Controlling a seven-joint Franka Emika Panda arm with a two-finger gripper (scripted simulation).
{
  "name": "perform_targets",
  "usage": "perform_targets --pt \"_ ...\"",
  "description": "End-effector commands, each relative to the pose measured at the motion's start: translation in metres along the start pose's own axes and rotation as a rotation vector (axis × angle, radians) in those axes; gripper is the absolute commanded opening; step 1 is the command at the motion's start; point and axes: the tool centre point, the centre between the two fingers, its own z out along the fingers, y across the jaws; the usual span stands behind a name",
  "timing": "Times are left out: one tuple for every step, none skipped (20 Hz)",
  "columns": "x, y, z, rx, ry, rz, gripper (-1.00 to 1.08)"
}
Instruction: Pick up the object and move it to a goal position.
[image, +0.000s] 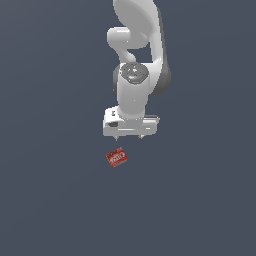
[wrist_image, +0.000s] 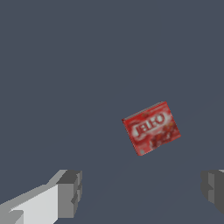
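The object is a small flat red box (image: 117, 157) with white lettering, lying on the dark grey surface and turned at an angle. It also shows in the wrist view (wrist_image: 151, 128). My gripper (image: 128, 137) hangs above the surface, pointing down, a little toward the exterior view's right of the box and apart from it. Its jaws stand wide apart and hold nothing. In the wrist view one finger (wrist_image: 70, 194) and the other finger (wrist_image: 213, 190) show at the picture's edge, with the gripper (wrist_image: 140, 192) open and the box outside the gap between them.
The white arm (image: 135, 55) rises from the gripper to the top of the exterior view. The dark grey surface (image: 50, 200) spreads all around the box.
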Motion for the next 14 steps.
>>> perform_targets --pt "0.000 0.000 0.000 0.000 0.000 0.000 1.00" --pt "0.000 0.000 0.000 0.000 0.001 -0.001 1.00" --pt "0.001 -0.001 -0.001 0.001 0.002 -0.003 1.00" --pt "0.001 -0.001 -0.002 0.002 0.005 -0.006 1.00" --pt "0.002 -0.002 -0.004 0.003 0.009 -0.010 1.00" --pt "0.003 -0.004 -0.007 0.005 0.014 -0.016 1.00" --pt "0.005 -0.005 -0.010 0.007 0.019 -0.023 1.00" --pt "0.006 -0.007 -0.012 0.009 0.025 -0.029 1.00" --pt "0.007 -0.008 -0.015 0.011 0.029 -0.035 1.00" --pt "0.008 -0.009 -0.016 0.012 0.032 -0.039 1.00" --pt "0.009 -0.009 -0.017 0.013 0.034 -0.041 1.00" --pt "0.009 -0.009 -0.018 0.013 0.036 -0.043 1.00" --pt "0.009 -0.009 -0.018 0.013 0.036 -0.043 1.00" --pt "0.009 -0.009 -0.017 0.013 0.035 -0.042 1.00"
